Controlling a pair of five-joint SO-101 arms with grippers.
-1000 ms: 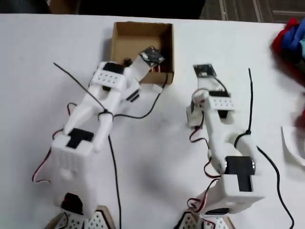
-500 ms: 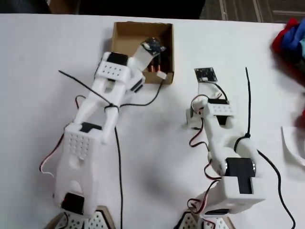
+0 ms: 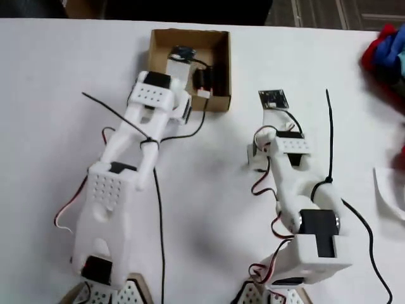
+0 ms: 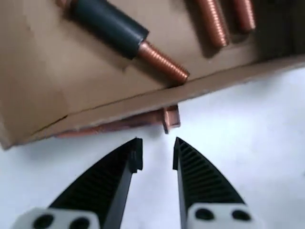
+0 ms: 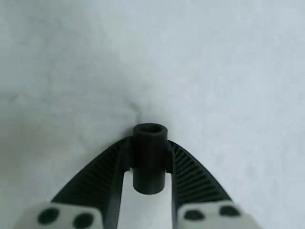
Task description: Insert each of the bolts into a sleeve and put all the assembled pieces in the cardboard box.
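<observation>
The cardboard box [image 3: 219,100] stands at the back of the white table, and my left arm [image 3: 152,96] stretches to its near side. My left gripper [image 4: 156,153] is open with a narrow gap and holds nothing, just outside the box wall [image 4: 143,102]. Inside lies a copper bolt in a black sleeve [image 4: 108,25], beside more copper threaded shafts [image 4: 214,24]. Another copper bolt [image 4: 170,118] lies on the table against the outside of the wall, right before the fingertips. My right gripper [image 5: 149,148] is shut on an upright black sleeve [image 5: 150,160] over bare table; the right arm [image 3: 288,149] is right of the box.
Black and red cables trail from both arms across the table [image 3: 209,209]. A red and blue bundle [image 3: 383,50] sits at the far right edge, with a white sheet [image 3: 387,190] below it. Open table lies between the arms.
My left arm has stretched forward and its wrist has swung left over the box's near side. The right arm drew back slightly at first and then stayed put.
</observation>
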